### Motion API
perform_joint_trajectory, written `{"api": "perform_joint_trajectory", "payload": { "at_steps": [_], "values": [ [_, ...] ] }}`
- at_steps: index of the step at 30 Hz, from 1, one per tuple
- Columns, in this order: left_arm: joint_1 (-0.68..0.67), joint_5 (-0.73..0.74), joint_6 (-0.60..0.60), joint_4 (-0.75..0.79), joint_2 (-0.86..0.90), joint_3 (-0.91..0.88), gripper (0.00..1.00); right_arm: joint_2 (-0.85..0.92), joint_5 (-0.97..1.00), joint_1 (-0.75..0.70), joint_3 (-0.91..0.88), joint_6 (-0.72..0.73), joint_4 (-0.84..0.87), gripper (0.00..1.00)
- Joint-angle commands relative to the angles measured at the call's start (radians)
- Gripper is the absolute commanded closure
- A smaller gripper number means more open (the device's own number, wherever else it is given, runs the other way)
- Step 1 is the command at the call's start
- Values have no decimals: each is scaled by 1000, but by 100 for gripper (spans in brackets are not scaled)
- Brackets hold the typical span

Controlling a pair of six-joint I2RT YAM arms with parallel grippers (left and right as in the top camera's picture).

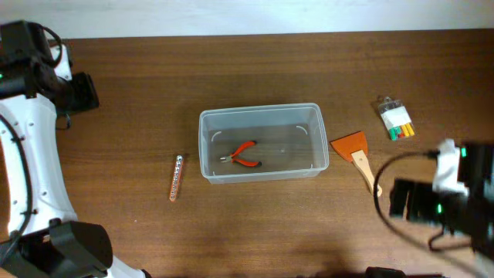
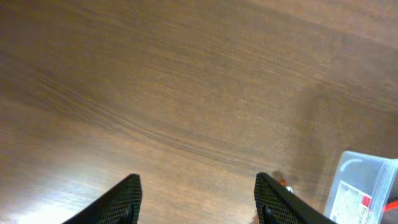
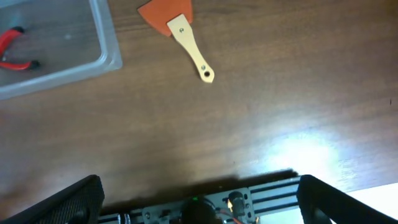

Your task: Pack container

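So the container (image 1: 262, 176) sits pretty much dead centre on the table (image 1: 255, 232), upright, open on top, long side running left to right. Inside it is one pair of red-handled pliers (image 1: 241, 154), lying flat on the bottom in the left half.

Everything else is outside it. A thin stick-like tube (image 1: 176, 177) lies near the container's left end. An orange scraper (image 1: 356, 153) with a pale wooden handle lies just beside the right end, blade toward the container and not touching it. Further out past that is a small pack (image 1: 396, 120) of coloured markers or crayons, can't tell which.

The left tool (image 2: 198, 200) is over the back-left part of the table, well apart from the container. Its fingers are partly open with nothing between them, just bare wood underneath, and a corner of the container peeks in at the bottom right of its camera.

The right tool (image 3: 199, 193) hangs over the front-right area, near the scraper's handle end. It's released too, fingers far apart and empty. Its camera catches the scraper plus the container corner with the pliers.
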Motion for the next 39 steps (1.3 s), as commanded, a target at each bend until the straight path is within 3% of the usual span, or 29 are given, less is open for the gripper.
{"api": "perform_joint_trajectory", "payload": {
  "at_steps": [1, 6, 16, 21, 26, 35, 39],
  "values": [
    [2, 33, -23, 55, -72, -128, 40, 44, 3, -3, 111, -14, -20, 1],
    [2, 53, -23, 157, -173, -307, 40, -35, -43, -3, 117, -14, -20, 1],
    [-1, 97, -41, 321, -403, -637, 39, -269, -167, -3, -74, -14, -19, 1],
    [-45, 90, -41, 330, -443, -697, 39, -126, -5, -4, -105, -21, 25, 1],
    [-90, 46, -41, 322, -443, -697, 39, 108, -7, -3, -105, -167, 100, 1],
    [-95, -12, -40, 312, -443, -697, 39, 510, 16, -7, -119, -223, 229, 1],
    [-95, -40, -40, 311, -443, -697, 39, 543, 8, -39, -161, -195, 265, 1]
  ]
}}
